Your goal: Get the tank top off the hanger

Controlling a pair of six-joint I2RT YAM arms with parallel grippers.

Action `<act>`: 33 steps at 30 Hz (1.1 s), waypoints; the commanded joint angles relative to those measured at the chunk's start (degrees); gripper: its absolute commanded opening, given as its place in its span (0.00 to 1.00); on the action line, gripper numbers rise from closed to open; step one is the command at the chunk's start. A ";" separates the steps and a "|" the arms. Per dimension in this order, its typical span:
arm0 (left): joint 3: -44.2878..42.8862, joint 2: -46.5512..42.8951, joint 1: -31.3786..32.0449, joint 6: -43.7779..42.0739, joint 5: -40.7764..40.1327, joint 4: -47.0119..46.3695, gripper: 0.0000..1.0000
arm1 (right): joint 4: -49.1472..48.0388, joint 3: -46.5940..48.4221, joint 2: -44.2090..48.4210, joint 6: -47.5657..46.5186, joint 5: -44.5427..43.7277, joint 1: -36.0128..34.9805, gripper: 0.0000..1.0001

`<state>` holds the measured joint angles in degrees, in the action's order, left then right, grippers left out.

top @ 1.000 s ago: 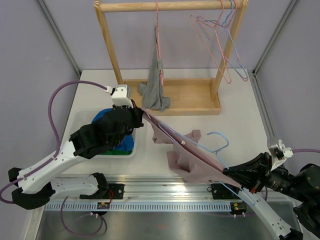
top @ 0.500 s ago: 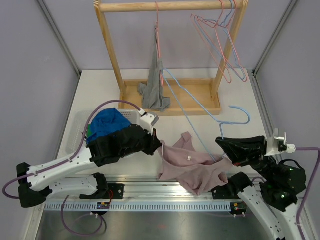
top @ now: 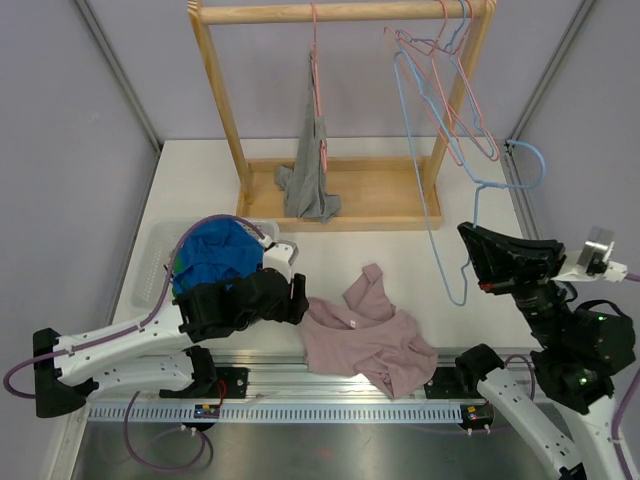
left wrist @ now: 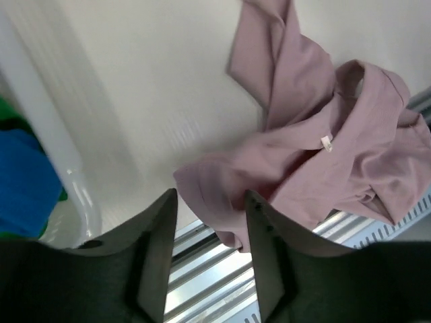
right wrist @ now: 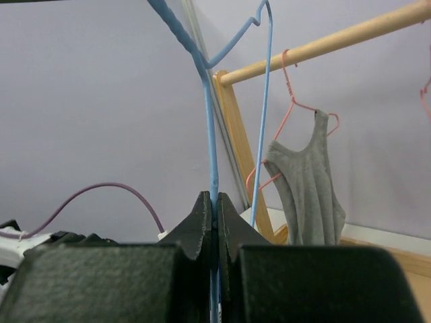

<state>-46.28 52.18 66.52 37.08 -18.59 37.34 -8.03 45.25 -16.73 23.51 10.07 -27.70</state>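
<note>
Your left gripper point(left wrist: 209, 196) has just opened above the tank top point(top: 365, 335), which now lies free at near centre. Your right gripper point(right wrist: 213, 202) grips the bare hanger point(right wrist: 210, 134), lifted away right, so removal looks done.

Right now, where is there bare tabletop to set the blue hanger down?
Bare tabletop lies between the base of the wooden rack and the pink tank top, and behind the white bin at the back left. The near edge is crowded: tank top, left gripper, bin.
</note>
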 commanded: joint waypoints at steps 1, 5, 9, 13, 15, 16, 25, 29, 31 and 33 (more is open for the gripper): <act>-5.30 -2.43 0.01 5.02 -10.67 5.28 0.65 | 22.93 13.17 -4.88 -3.81 -5.31 -0.33 0.00; -11.01 -4.02 0.01 5.11 -17.95 12.55 0.99 | 37.97 21.18 -11.12 -5.14 -7.95 -0.33 0.00; -17.33 -5.33 0.01 2.13 -23.06 17.58 0.99 | 44.32 28.02 -19.46 -5.49 -11.63 -0.33 0.00; -23.13 -6.56 0.01 -0.95 -25.79 22.32 0.99 | 46.70 34.10 -26.06 -6.10 -15.59 -0.33 0.00; -24.55 -7.53 0.01 -3.06 -27.55 22.95 0.99 | 46.70 37.79 -30.01 -7.24 -17.09 -0.33 0.00; -25.34 -8.58 0.01 -3.85 -27.99 23.04 0.99 | 46.62 39.19 -31.51 -8.03 -17.71 -0.33 0.00; -22.89 -12.37 0.01 -5.97 -26.50 22.86 0.99 | 46.97 59.49 -52.33 -12.34 -22.28 -0.25 0.00; -21.48 -12.63 0.01 -5.62 -25.10 22.34 0.99 | 47.75 70.81 -62.51 -12.35 -22.90 0.63 0.00; -21.22 -12.63 0.01 -5.70 -24.39 22.16 0.99 | 48.20 74.43 -65.78 -12.00 -20.97 1.51 0.00; -21.22 -12.63 0.01 -5.97 -23.51 21.55 0.99 | 48.46 78.92 -69.74 -11.64 -21.31 2.47 0.00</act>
<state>-67.51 39.83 66.48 31.94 -43.05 61.04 40.95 118.41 -83.20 12.62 -10.39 -26.74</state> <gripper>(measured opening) 0.987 0.031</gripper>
